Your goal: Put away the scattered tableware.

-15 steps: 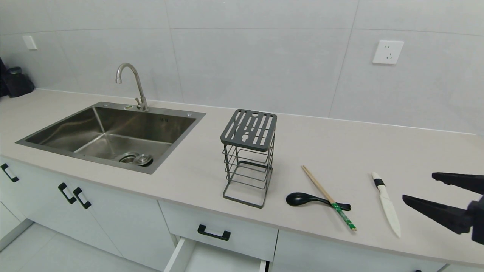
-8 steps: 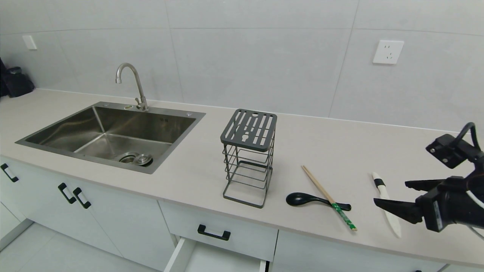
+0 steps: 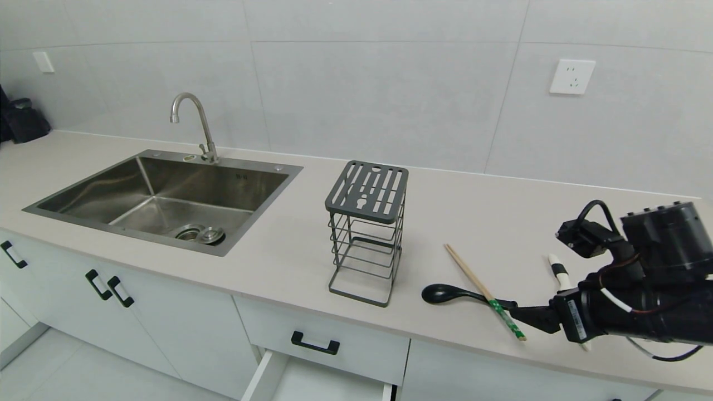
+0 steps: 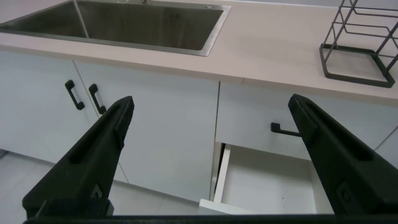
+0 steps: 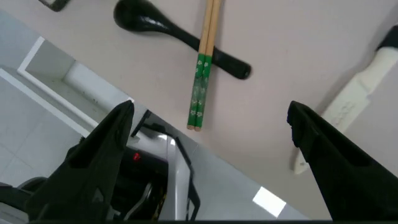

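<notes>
Head view: the right arm reaches in low over the counter (image 3: 278, 245) from the right. The right gripper (image 3: 521, 314) points left with its fingers spread wide, holding nothing, above the green end of the chopsticks (image 3: 483, 291). They lie across the black spoon (image 3: 445, 292); the white knife (image 3: 558, 270) sits partly behind the arm, and the wire rack (image 3: 366, 231) stands left of the spoon. The left gripper (image 4: 211, 106) hangs spread apart by the drawer (image 4: 267, 180).

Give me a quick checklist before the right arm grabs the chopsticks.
1. Right pincer open: ok.
2. Chopsticks lined up between its jaws in the right wrist view: ok.
3. Chopsticks free of other things: not ok, they lie across the black spoon's handle.
4. White knife clear of the pincer: cannot tell.
5. Rack upright, nothing in it: ok.
6. Left pincer out of the way, low by the cabinets: ok.
</notes>
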### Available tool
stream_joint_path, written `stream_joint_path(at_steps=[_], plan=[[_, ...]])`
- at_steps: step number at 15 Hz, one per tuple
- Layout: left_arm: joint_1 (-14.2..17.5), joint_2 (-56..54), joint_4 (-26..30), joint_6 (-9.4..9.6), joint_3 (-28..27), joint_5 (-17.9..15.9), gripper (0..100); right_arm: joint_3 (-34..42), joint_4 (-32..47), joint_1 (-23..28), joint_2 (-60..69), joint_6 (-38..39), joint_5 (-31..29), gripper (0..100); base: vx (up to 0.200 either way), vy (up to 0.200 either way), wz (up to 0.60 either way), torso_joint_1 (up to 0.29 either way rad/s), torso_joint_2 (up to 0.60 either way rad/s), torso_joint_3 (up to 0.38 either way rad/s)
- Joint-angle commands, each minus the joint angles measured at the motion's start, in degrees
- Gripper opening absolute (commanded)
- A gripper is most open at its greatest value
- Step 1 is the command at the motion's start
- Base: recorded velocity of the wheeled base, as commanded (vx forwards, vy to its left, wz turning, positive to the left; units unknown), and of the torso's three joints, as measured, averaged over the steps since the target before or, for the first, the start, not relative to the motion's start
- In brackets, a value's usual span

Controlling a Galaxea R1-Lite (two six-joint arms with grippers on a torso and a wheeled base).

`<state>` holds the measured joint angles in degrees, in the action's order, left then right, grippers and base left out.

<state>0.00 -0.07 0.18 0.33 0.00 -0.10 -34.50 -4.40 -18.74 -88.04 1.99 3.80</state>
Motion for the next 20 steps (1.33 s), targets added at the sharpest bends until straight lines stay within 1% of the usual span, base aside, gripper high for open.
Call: stream_joint_path(at_steps=[1, 4, 9, 13, 18, 20], plan=[[0.00, 0.07, -0.01, 0.02, 0.00, 0.01, 100, -0.22, -0.08, -1.74, -3.54, 0.74, -0.29, 100, 0.000, 0.000, 0.00, 0.000, 0.00, 0.000], [0.00, 0.07, -0.01, 0.02, 0.00, 0.01, 100, 0.40, -0.26, -1.92, -6.71, 1.35, -0.38, 100, 0.000, 0.000, 0.00, 0.000, 0.00, 0.000], [0.00, 0.07, -0.01, 0.02, 0.00, 0.01, 100, -1.27, -1.22, -2.80, -12.24, 1.70, -0.55, 100, 0.000, 0.000, 0.00, 0.000, 0.00, 0.000], [0.00, 0.07, -0.01, 0.02, 0.00, 0.01, 100, -1.80, -2.28, -4.20, -14.53, 1.62, -0.46, 100, 0.000, 0.000, 0.00, 0.000, 0.00, 0.000], [0.00, 0.07, -0.01, 0.02, 0.00, 0.01, 100, -3.03, -2.37, -4.20, -16.46, 1.53, -0.64, 100, 0.000, 0.000, 0.00, 0.000, 0.00, 0.000], [0.00, 0.07, -0.01, 0.02, 0.00, 0.01, 100, -3.03, -3.51, -4.20, -16.99, 1.44, -1.43, 100, 0.000, 0.000, 0.00, 0.000, 0.00, 0.000]])
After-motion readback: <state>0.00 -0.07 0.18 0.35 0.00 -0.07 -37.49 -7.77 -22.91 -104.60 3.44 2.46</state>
